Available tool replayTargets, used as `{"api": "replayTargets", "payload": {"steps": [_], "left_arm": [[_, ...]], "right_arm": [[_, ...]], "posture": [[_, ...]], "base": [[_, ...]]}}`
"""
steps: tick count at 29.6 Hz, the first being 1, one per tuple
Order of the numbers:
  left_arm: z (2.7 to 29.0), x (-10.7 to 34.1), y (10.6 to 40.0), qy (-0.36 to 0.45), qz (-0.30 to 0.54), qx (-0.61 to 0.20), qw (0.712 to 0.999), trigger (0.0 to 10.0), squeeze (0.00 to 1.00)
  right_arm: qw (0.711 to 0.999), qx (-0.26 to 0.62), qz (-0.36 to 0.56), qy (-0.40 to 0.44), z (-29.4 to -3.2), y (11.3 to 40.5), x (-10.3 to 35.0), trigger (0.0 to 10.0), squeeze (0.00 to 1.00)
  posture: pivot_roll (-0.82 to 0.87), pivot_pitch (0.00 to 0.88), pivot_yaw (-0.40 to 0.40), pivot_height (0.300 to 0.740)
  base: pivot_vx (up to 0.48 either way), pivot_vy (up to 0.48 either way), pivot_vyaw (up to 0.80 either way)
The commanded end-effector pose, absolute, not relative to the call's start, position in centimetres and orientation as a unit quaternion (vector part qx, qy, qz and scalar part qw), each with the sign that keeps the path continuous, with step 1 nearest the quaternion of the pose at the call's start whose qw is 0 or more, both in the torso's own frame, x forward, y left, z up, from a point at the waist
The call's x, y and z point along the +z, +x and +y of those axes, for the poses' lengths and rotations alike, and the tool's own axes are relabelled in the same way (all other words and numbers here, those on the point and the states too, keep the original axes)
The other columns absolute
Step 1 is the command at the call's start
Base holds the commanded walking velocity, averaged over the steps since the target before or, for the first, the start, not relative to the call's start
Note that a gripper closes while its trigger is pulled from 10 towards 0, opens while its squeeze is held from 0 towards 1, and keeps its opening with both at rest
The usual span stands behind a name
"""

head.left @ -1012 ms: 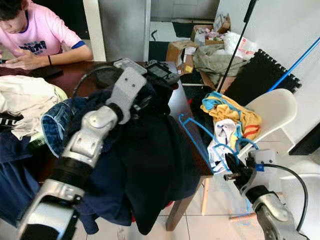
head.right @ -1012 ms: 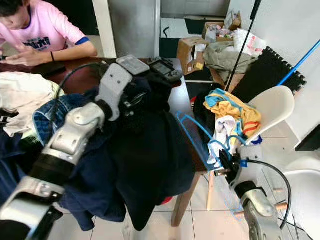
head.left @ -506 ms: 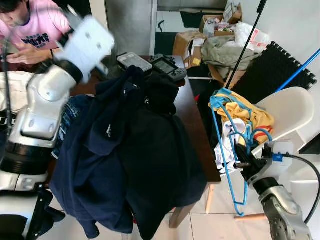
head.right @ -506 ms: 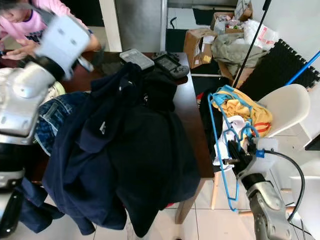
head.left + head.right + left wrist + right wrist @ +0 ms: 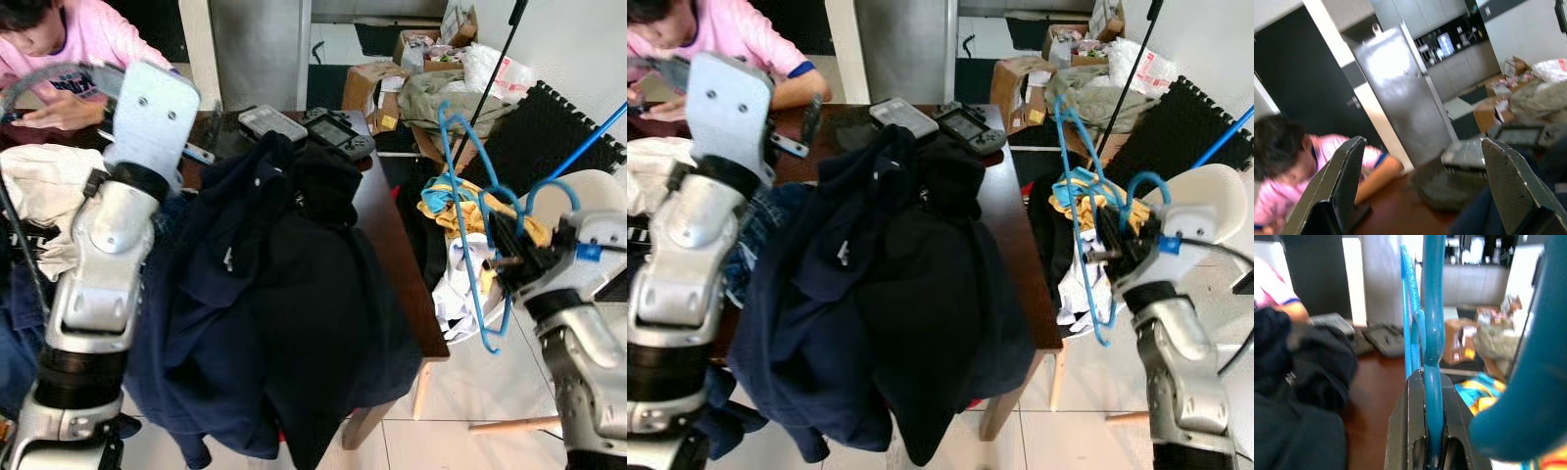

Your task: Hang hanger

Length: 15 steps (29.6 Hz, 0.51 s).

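Observation:
A blue plastic hanger (image 5: 468,227) hangs upright in my right gripper (image 5: 502,253), which is shut on it beside the table's right edge, in front of the white chair (image 5: 573,201). In the right wrist view the hanger's bar (image 5: 1432,382) runs between the two black fingers. My left gripper (image 5: 1420,191) is open, raised over the far left of the table near the seated person, with nothing between its fingers. A heap of dark navy clothing (image 5: 284,304) covers the middle of the brown table (image 5: 397,255).
A person in a pink shirt (image 5: 69,44) sits at the table's far left. White and denim clothes (image 5: 44,191) lie on the left. Two remote-like devices (image 5: 309,125) rest at the far edge. Clothes pile on the chair (image 5: 460,211); boxes and bags (image 5: 431,78) crowd the floor behind.
My right gripper has lifted the blue hanger up and to the right, clear of the chair's clothes. My left arm rose off the dark clothing and moved to the far left.

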<state>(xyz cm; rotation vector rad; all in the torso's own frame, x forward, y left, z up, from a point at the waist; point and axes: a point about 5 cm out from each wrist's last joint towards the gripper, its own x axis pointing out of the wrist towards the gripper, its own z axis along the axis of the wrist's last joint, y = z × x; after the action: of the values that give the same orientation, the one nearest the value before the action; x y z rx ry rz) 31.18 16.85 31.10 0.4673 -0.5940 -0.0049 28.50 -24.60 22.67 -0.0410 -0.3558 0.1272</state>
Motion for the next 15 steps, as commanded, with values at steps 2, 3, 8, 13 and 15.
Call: {"api": "replayTargets", "payload": {"steps": [2, 3, 8, 13, 15], "left_arm": [[16.4, 30.0, 31.2, 0.219, -0.275, -0.010, 0.936, 10.0, 0.00], [16.4, 30.0, 31.2, 0.219, -0.275, -0.010, 0.936, 10.0, 0.00], [15.8, 29.2, 31.2, 0.211, -0.266, -0.017, 0.941, 10.0, 0.00], [15.7, 28.9, 31.2, 0.207, -0.261, -0.019, 0.943, 10.0, 0.00], [15.6, 29.0, 31.2, 0.205, -0.261, -0.020, 0.943, 10.0, 0.00]], "right_arm": [[0.978, 0.084, -0.191, -0.028, -23.7, 28.5, 23.9, 10.0, 0.00], [0.978, 0.084, -0.191, -0.028, -23.7, 28.5, 23.9, 10.0, 0.00], [0.976, 0.098, -0.190, -0.038, -23.0, 28.4, 24.1, 10.0, 0.00], [0.978, 0.098, -0.182, -0.042, -23.1, 28.4, 23.8, 10.0, 0.00], [0.978, 0.098, -0.179, -0.043, -23.1, 28.4, 23.8, 10.0, 0.00]], "posture": [[0.10, 0.155, -0.025, 0.740], [0.10, 0.155, -0.025, 0.740], [0.09, 0.156, -0.026, 0.740], [0.09, 0.157, -0.026, 0.740], [0.09, 0.157, -0.026, 0.740]], "base": [[0.000, 0.401, 0.00], [0.000, 0.401, 0.00], [0.000, 0.425, 0.00], [0.000, 0.442, 0.00], [0.000, 0.442, 0.00]]}}
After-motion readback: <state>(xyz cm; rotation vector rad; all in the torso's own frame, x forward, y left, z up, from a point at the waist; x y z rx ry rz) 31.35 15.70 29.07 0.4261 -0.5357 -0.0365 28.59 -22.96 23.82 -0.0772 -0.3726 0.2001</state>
